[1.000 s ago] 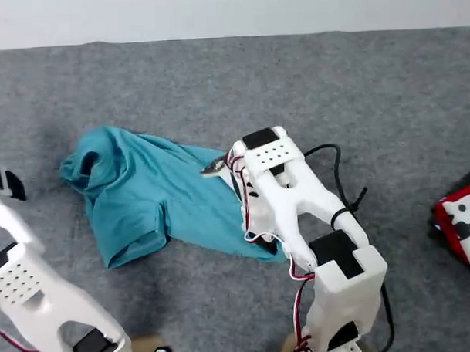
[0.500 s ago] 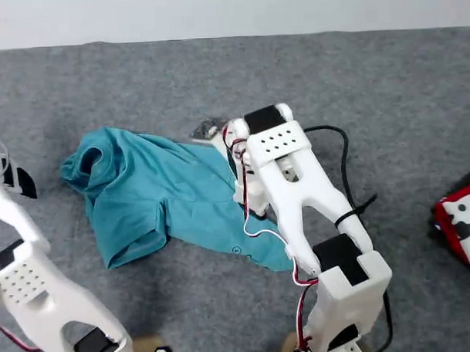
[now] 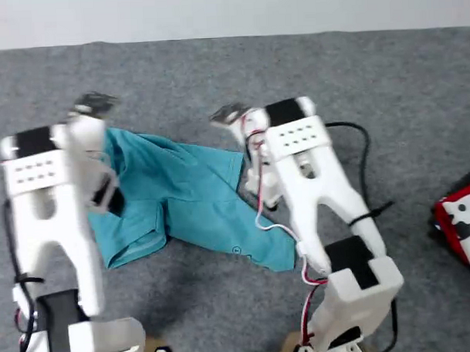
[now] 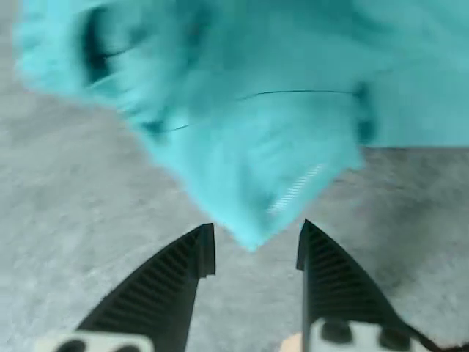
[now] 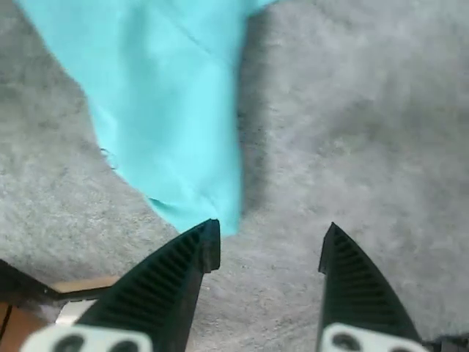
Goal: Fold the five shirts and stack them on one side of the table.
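A crumpled teal shirt (image 3: pixel 182 201) lies on the grey table (image 3: pixel 371 102), left of centre. My left gripper (image 4: pixel 256 236) hangs open just above the shirt's (image 4: pixel 242 110) bunched end, holding nothing. In the high view the left gripper (image 3: pixel 93 105) is over the shirt's far left end. My right gripper (image 5: pixel 271 233) is also open and empty, above the table beside a flat edge of the shirt (image 5: pixel 168 110). From above, the right gripper (image 3: pixel 229 114) sits by the shirt's far right corner.
A folded red, white and black garment (image 3: pixel 462 222) lies at the table's right edge. A black cable (image 3: pixel 358 152) loops beside the right arm. Bare grey table stretches along the back and between the right arm and the folded garment.
The left arm has swung in from the left edge to over the shirt's left end. The right gripper has moved off the shirt's right end toward the far side.
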You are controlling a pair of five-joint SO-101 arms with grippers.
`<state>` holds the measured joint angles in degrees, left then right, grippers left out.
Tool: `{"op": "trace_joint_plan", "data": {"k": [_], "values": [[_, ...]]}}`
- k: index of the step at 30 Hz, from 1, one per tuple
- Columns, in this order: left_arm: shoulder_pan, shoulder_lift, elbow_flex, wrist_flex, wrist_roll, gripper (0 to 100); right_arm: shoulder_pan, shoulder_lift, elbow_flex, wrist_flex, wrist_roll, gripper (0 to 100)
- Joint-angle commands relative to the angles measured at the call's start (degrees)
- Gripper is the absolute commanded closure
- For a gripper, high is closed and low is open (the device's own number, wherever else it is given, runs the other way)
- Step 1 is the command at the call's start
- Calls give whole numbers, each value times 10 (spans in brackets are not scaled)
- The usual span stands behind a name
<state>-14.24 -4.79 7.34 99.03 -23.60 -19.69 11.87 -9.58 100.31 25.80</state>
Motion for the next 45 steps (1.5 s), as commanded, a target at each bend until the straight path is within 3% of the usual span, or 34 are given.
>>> {"op": "trace_joint_plan", "data": {"k": [1, 8, 20, 28, 32, 37, 45], "values": [[48, -33, 22, -24, -2, 804, 48, -64, -30, 22, -8, 768], [127, 0, 69, -55, 0, 783, 127, -158, 45, 22, -6, 768], [129, 159, 66, -145, 12, 788, 166, -354, 262, 17, 60, 768], [128, 218, 65, -160, 21, 931, 172, -384, 287, 17, 75, 768], [128, 194, 52, -109, 20, 997, 170, -380, 287, 16, 75, 768], [82, 99, 11, -44, -8, 998, 167, -379, 285, 16, 75, 768], [-66, -75, -47, 14, -74, 998, 167, -379, 287, -20, 71, 768]]}}
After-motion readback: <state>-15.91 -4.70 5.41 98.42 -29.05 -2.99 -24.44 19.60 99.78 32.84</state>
